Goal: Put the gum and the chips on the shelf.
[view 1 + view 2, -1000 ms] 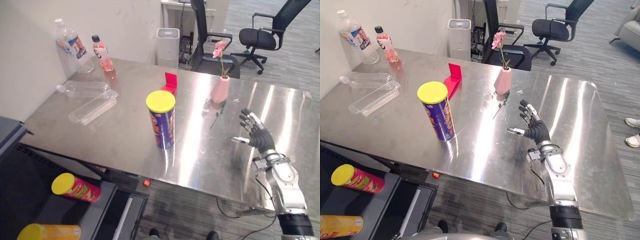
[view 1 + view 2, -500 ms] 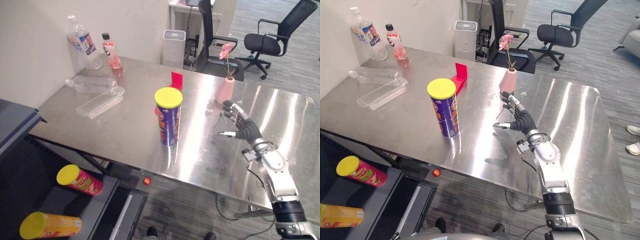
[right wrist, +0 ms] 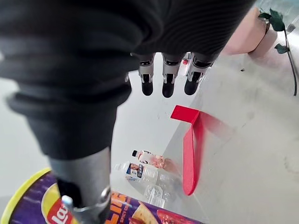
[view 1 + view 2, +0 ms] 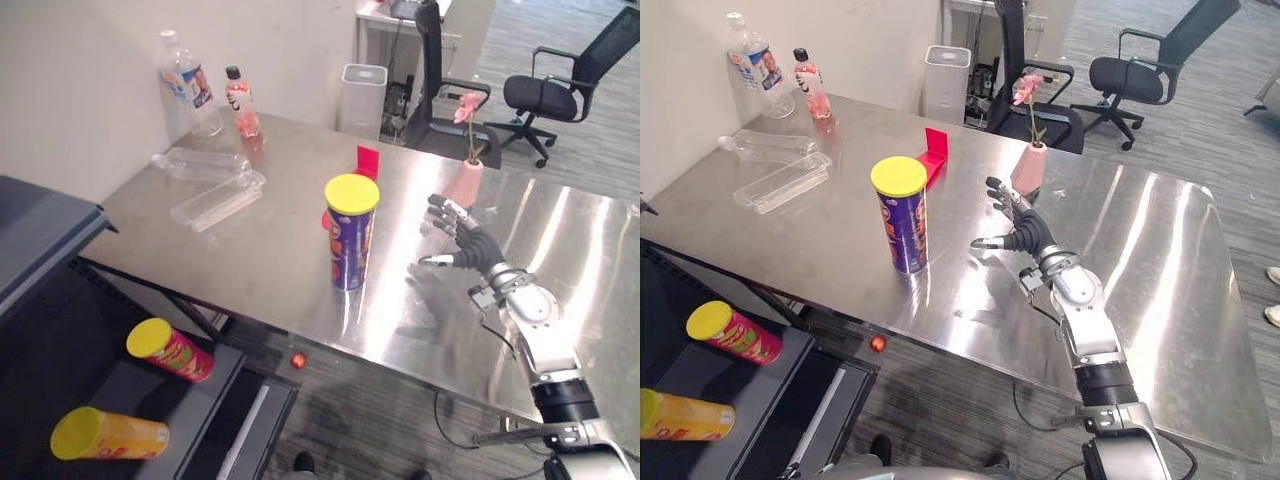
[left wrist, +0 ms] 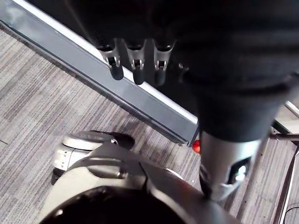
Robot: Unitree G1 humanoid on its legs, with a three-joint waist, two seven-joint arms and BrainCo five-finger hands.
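Observation:
A purple chips can (image 4: 350,235) with a yellow lid stands upright near the steel table's (image 4: 250,270) front edge. Behind it a red gum box (image 4: 367,160) stands open-flapped. My right hand (image 4: 472,246) hovers open to the right of the can, a short gap away, fingers spread toward it. In the right wrist view its fingers (image 3: 167,77) point past the can (image 3: 140,212) at the gum box (image 3: 190,149). My left hand (image 5: 135,58) hangs with relaxed fingers above the carpet, holding nothing. The dark shelf (image 4: 150,400) sits low at the left.
Two chips cans stand on the shelf, a red one (image 4: 170,350) and an orange one (image 4: 108,435). A pink vase (image 4: 466,182) with a flower stands behind my right hand. Bottles (image 4: 188,85) and a clear tray (image 4: 218,200) occupy the table's far left.
The camera has shifted. My right hand has moved left across the table, closing much of the gap to the purple can, and stays open.

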